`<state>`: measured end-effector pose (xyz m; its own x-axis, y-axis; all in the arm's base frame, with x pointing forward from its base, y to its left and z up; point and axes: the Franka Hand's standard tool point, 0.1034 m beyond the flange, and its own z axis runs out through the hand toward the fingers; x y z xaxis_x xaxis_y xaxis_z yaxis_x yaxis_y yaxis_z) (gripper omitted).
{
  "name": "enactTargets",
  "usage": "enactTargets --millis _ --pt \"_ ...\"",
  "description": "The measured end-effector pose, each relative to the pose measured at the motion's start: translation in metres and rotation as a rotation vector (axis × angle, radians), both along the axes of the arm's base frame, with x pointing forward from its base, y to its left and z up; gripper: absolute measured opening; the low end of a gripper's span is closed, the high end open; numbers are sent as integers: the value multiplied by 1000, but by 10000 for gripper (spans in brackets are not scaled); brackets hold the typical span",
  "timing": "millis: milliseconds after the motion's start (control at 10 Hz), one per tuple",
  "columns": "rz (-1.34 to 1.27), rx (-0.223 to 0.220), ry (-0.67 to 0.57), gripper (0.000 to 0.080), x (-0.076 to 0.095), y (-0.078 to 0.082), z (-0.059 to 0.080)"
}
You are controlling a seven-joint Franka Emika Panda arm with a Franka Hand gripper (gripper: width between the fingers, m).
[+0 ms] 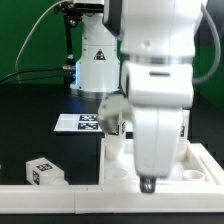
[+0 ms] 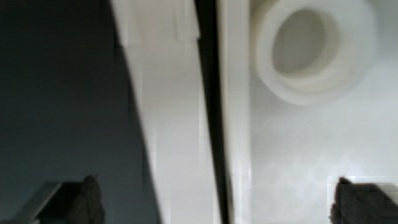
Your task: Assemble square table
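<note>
The white square tabletop slab lies at the exterior view's lower right, partly hidden by the arm. In the wrist view its surface and one round corner hole fill one side. My gripper hangs low over the slab's edge by the rail. In the wrist view the gripper is open and empty, its dark fingertips straddling the slab's edge and the rail. One tagged white leg lies on the black table at the exterior view's left. Another tagged leg shows just behind the arm.
A long white rail runs along the front and up beside the slab; it shows in the wrist view, with a thin dark gap between it and the slab. The marker board lies flat behind. The robot base stands at the back.
</note>
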<state>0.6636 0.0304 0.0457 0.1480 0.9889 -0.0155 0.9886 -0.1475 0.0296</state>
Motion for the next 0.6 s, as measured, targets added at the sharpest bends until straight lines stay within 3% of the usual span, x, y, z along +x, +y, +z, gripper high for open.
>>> enactTargets --millis 100,200,600 --pt "-100 5 -32 646 -3 1 10" --pt "-219 1 -38 649 -10 10 9" --pt "-182 -7 -35 649 -10 5 8"
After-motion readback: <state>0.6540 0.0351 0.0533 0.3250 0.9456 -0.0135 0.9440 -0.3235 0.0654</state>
